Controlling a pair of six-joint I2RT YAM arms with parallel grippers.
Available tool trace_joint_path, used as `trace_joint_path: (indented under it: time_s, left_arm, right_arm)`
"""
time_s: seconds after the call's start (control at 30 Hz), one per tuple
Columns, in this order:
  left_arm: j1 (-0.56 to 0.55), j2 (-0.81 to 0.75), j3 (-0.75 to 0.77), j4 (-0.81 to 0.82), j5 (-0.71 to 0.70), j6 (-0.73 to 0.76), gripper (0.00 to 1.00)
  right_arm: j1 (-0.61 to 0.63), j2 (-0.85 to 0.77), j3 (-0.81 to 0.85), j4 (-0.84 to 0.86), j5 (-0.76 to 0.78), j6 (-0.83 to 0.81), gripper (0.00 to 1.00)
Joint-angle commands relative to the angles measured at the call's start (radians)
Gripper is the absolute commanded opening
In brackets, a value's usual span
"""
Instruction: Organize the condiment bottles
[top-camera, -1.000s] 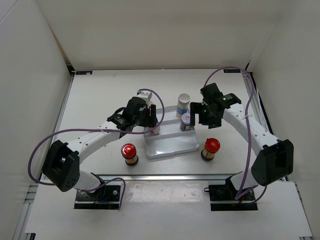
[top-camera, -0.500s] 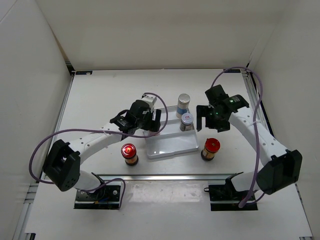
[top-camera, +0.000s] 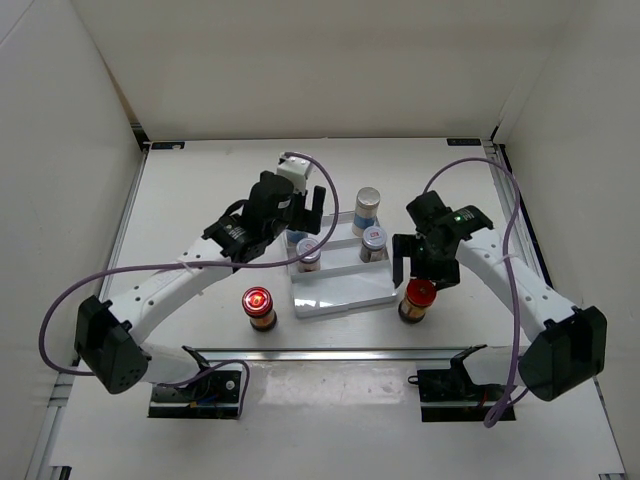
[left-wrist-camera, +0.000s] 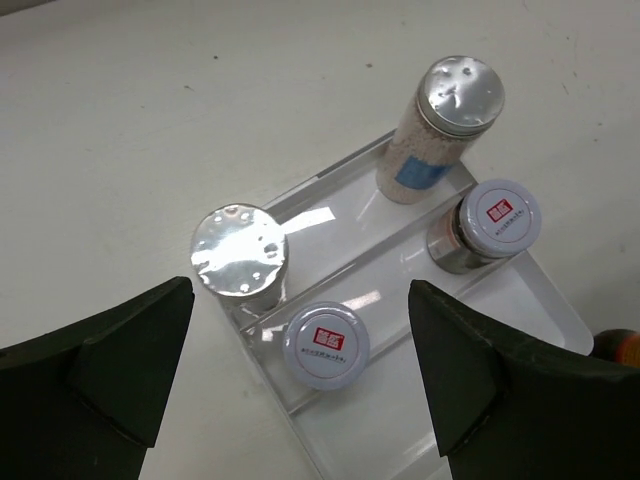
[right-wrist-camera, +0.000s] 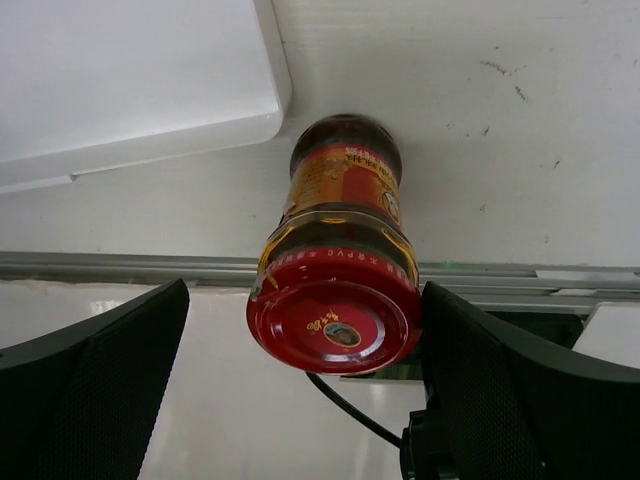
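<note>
The right hand (top-camera: 422, 268), spread apart, is right above a red-cap jar (right-wrist-camera: 338, 300), which stands straight up on the tabletop (top-camera: 200, 190) beside the tray (top-camera: 345, 298). The left hand (left-wrist-camera: 300, 300), apart too, is farther.

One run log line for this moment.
left fingers: open above tray | right fingers: open over red-capped jar | tray: four jars | second red-capped jar: on table

Two tall white jars (left-wrist-camera: 445, 115) (left-wrist-camera: 240, 255) and two short white-lidded jars (left-wrist-camera: 326, 345) (left-wrist-camera: 497, 215) stand upright in the tray (top-camera: 345, 290), with red-capped jars (top-camera: 258, 303) (top-camera: 420, 296) upright beside its left and right ends.
</note>
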Motion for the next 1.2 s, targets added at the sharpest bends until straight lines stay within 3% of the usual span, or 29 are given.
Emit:
trace_joint_path:
  time_s: [0.0, 0.17, 0.27, 0.37, 0.47, 0.5, 0.7, 0.97, 1.17]
  left_arm:
    - [-0.014, -0.083, -0.010, -0.055, -0.133, 0.041, 0.99]
    - [-0.024, -0.155, -0.099, -0.120, -0.206, 0.014, 0.99]
    - [-0.024, -0.211, -0.145, -0.153, -0.226, -0.017, 0.99]
    - [-0.024, -0.255, -0.171, -0.198, -0.236, -0.057, 0.99]
    - [-0.024, -0.284, -0.191, -0.248, -0.272, -0.080, 0.99]
    - [-0.024, -0.284, -0.200, -0.248, -0.272, -0.080, 0.99]
    - [-0.024, -0.349, -0.210, -0.258, -0.281, -0.058, 0.99]
    - [-0.024, -0.416, -0.210, -0.276, -0.281, -0.029, 0.99]
    - [-0.024, -0.444, -0.221, -0.322, -0.272, -0.029, 0.99]
  right_arm:
    - [0.019, 0.032, -0.017, -0.015, 0.010, 0.048, 1.00]
    - [0.028, 0.089, -0.017, -0.015, 0.021, 0.058, 1.00]
    - [0.037, 0.098, -0.040, -0.024, 0.032, 0.067, 0.89]
    - [0.037, 0.109, -0.040, -0.024, 0.051, 0.067, 0.71]
    - [0.046, 0.120, -0.031, -0.024, 0.062, 0.067, 0.44]
    - [0.046, 0.120, -0.022, -0.035, 0.076, 0.067, 0.31]
    - [0.056, 0.072, 0.084, -0.070, 0.136, 0.067, 0.01]
    - [0.056, 0.072, 0.256, -0.069, 0.093, 0.035, 0.01]
    - [0.065, 0.176, 0.311, 0.023, 0.026, -0.015, 0.01]
